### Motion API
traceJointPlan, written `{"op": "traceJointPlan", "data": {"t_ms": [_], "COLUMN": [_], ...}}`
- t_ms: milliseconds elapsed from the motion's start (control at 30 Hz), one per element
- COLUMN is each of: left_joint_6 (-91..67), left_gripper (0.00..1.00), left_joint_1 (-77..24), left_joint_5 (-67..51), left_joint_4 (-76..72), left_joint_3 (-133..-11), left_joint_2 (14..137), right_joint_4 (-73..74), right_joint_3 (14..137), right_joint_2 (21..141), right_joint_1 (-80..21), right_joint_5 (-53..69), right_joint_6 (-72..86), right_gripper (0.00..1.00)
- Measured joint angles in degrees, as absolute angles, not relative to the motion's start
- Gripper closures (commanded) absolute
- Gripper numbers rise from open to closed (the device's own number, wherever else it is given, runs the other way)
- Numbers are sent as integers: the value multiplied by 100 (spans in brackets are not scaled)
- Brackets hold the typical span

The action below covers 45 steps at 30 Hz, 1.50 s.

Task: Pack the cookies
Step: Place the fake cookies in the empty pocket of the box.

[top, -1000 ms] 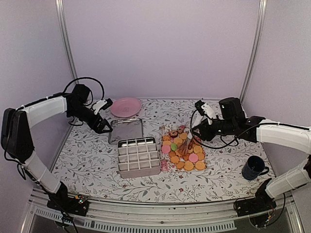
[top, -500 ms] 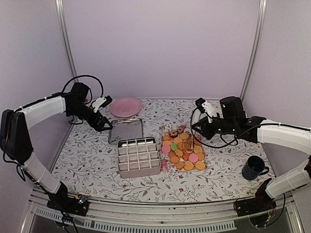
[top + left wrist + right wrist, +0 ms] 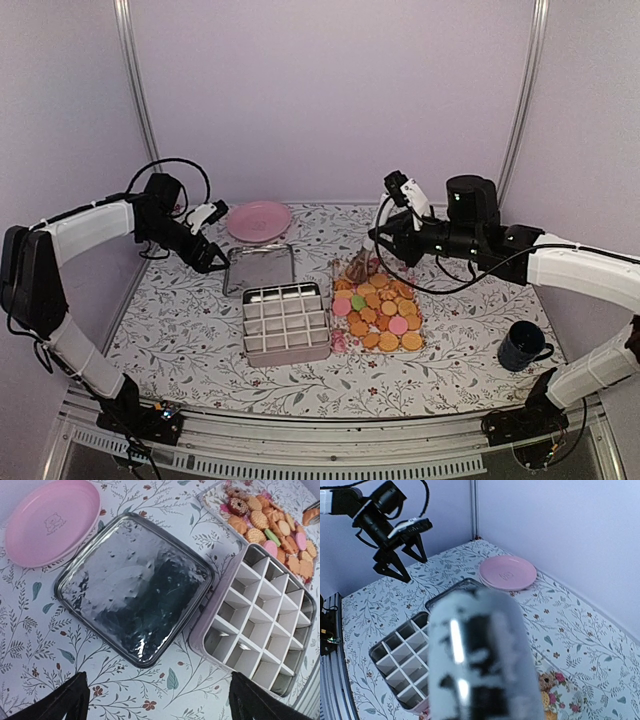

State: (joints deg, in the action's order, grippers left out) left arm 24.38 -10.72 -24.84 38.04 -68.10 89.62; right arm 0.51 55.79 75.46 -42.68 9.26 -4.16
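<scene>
cookie run, mid-pick: i steer the right gripper [image 3: 362,266] over the far end of the cookies [image 3: 378,312], which lie heaped on their tray [image 3: 418,345] in the middle of the table [image 3: 450,375], just right of the divided box [image 3: 286,322]. none sits in a compartment yet. the jaws look drawn close, but from above i cannot tell whether they pinch a cookie, and the right wrist view is filled by a blurred grey and black shape.

the left gripper [image 3: 155,700] hangs with its fingers spread wide and empty above the metal lid [image 3: 134,587], beside the pink plate [image 3: 50,520].

to do this step well, i judge i should confirm a single cookie is caught by its edges before travelling, carry it level, and lower it squarely over one cell so it does not snag on a divider.

a second ago the right gripper hung above the pile. now it is higher and nearer the pile's far left corner. the left arm has barely shifted.
</scene>
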Motion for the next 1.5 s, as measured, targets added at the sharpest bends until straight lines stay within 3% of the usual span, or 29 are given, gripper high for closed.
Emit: {"op": "traceJointPlan", "data": {"t_ms": [500,1000,1133,1267,1500], "left_joint_6": [2386,2423,2423,2425,2429], "left_gripper": [3,3,3,3,3], "left_joint_1": [-311,-292,-292,-292,-292], "left_joint_5": [-2239,-2222,-2235,-2246,-2270], "left_joint_4": [3623,3428,3406,3404,3367], "left_joint_3": [-6169,-6071,-6036,-6031,-6031], "left_joint_2": [9115,9146,9146,9144,9144], "right_joint_4": [-821,-982,-989,-1022,-1022], "right_joint_3": [8302,9135,9137,9142,9144], "right_joint_2": [10770,11730,11830,11893,11896], "right_joint_1": [-5502,-5588,-5588,-5588,-5588], "right_joint_5": [1715,1824,1811,1806,1769], "right_joint_6": [-460,-563,-598,-611,-635], "right_gripper": [100,98,93,73,64]}}
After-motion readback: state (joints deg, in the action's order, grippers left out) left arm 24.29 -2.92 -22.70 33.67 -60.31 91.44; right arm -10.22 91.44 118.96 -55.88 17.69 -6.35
